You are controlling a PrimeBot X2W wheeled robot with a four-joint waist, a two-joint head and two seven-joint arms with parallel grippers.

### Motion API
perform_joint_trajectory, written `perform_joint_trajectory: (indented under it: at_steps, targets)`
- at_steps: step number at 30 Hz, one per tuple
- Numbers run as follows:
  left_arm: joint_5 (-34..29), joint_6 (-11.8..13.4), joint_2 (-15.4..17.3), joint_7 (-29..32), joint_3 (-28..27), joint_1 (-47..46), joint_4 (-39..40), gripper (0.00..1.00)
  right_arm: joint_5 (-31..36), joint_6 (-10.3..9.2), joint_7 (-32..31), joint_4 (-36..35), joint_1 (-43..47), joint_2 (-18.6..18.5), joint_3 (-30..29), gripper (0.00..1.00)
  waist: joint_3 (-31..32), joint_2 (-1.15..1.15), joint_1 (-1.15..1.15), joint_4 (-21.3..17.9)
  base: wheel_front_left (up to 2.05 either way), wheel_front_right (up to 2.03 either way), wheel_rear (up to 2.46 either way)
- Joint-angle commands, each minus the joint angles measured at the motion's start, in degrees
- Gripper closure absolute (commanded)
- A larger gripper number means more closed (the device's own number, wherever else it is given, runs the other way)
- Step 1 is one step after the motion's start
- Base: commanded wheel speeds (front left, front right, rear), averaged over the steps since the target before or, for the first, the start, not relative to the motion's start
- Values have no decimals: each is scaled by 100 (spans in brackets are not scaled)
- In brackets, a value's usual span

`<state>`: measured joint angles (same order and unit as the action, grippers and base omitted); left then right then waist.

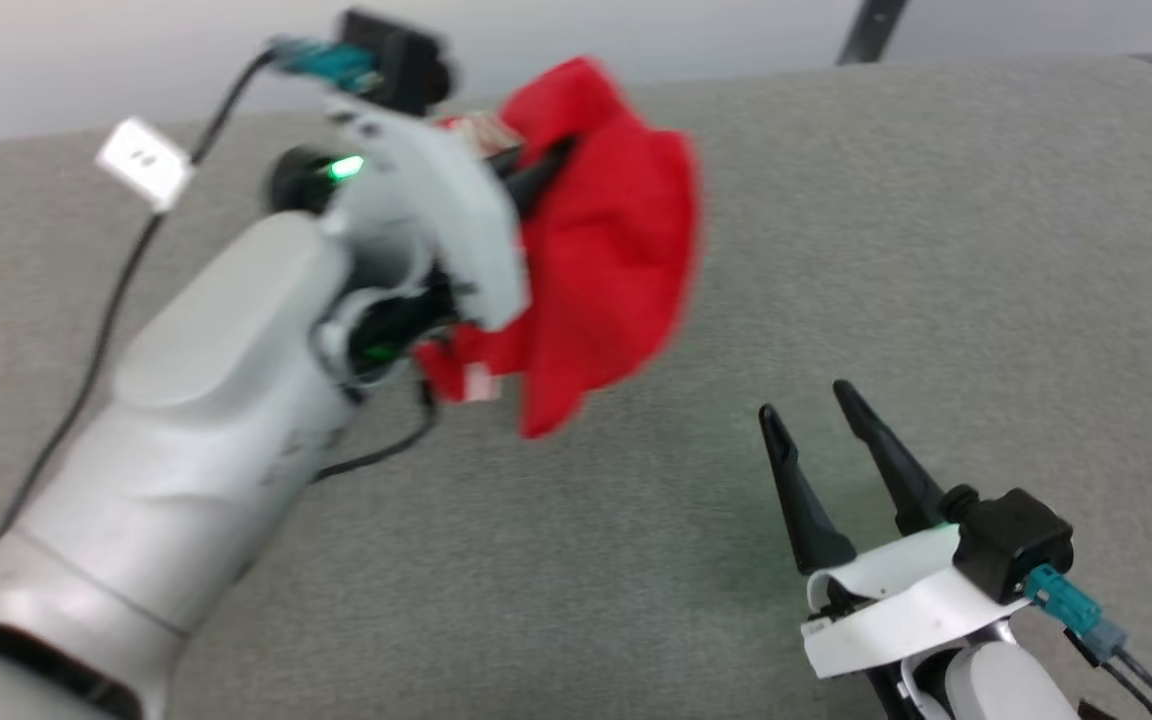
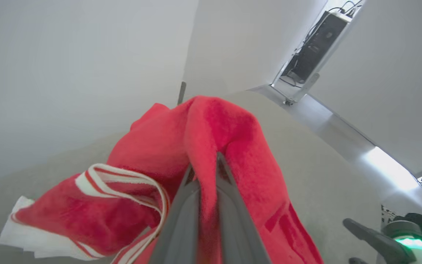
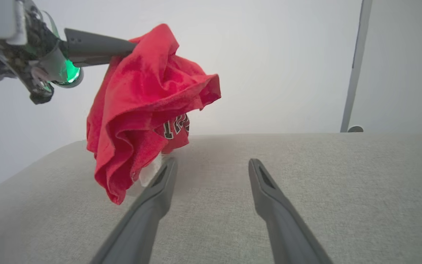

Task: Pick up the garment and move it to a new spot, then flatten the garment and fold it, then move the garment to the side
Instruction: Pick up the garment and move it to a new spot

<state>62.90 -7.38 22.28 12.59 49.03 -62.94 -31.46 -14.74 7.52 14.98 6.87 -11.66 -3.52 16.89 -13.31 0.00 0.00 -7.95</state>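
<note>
Left end effector (image 2: 204, 163) pinches one fold of garment (image 1: 606, 260), bunched, hanging over grey fabric surface (image 1: 936, 250). Right end effector (image 1: 804, 398) spread wide, empty, nearby. Risk: thin grip slips w/ swing; cloth drops crumpled, harder to flatten.

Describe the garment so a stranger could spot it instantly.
Above the wide grey fabric-covered surface, the left end effector hangs raised. Pinched between its dark fingers is the garment, a crumpled red cloth jersey with red-and-white striped trim and black white-outlined lettering. Its bright red sets it apart from the grey surface and the pale arm beside it.
</note>
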Motion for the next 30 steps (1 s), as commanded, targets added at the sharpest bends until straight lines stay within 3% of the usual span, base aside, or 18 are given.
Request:
perform_joint_trajectory:
  at_steps: [1, 7, 13, 22, 30]
  targets:
    - [130, -15, -142, 10, 99, -148, 162, 100, -78, -6, 27, -37, -84, 17, -46, 0, -144, 0, 0, -277, 0, 0, 0]
    - [581, -15, -757, -30, 570, -577, 724, 100, -188, -6, 27, -71, -183, 56, -148, 0, -390, 0, 0, -625, 0, 0, 0]
    - [851, -14, -1089, -368, 1035, -1051, 684, 100, -469, -6, 27, -145, -337, 68, -20, 0, -661, 0, 0, -989, 0, 0, 0]
    - [1038, -14, -545, -411, 1755, -1156, -615, 100, -730, -6, 28, -189, -406, 66, 19, 0, -861, 0, 0, -1297, 0, 0, 0]
    - [1322, -14, -6, -221, 2013, -1069, -1172, 100, -625, -6, 28, -153, -246, 65, -81, 0, -725, 0, 0, -1044, 0, 0, 0]
